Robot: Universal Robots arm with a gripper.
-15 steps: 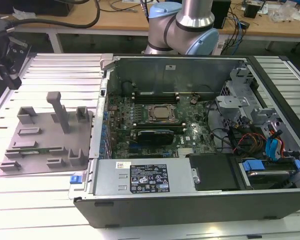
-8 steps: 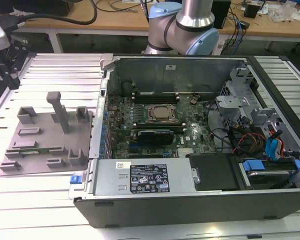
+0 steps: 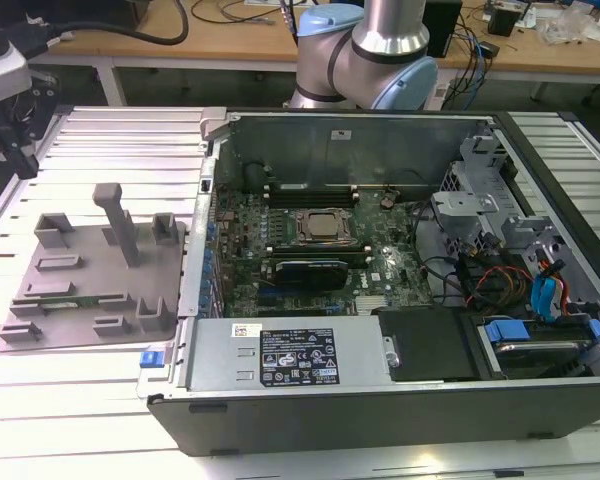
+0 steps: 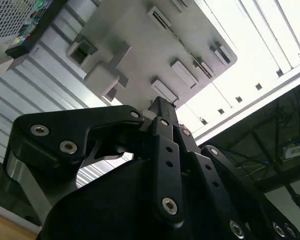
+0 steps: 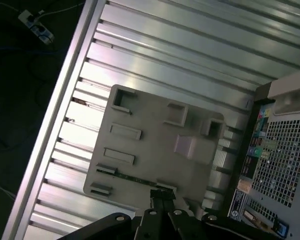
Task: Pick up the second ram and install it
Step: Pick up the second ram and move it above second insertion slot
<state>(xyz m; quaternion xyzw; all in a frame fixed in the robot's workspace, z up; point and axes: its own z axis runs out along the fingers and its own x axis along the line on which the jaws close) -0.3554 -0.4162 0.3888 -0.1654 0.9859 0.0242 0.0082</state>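
Gripper (image 5: 162,194) fingers pressed together, gripping nothing, hovering above grey tray (image 5: 155,145), second ram (image 5: 135,178) standing on edge in tray slots near the fingertips, tray on slatted table (image 3: 110,135), at exterior view's left of open computer case (image 3: 380,415)

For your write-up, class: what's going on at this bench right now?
A robot arm is working beside an open computer case. In the first wrist view its gripper is over the grey holder tray, close to the second ram, a thin green stick. In the exterior view the stick stands on edge in the tray, not yet lifted. The motherboard sits exposed inside the case.
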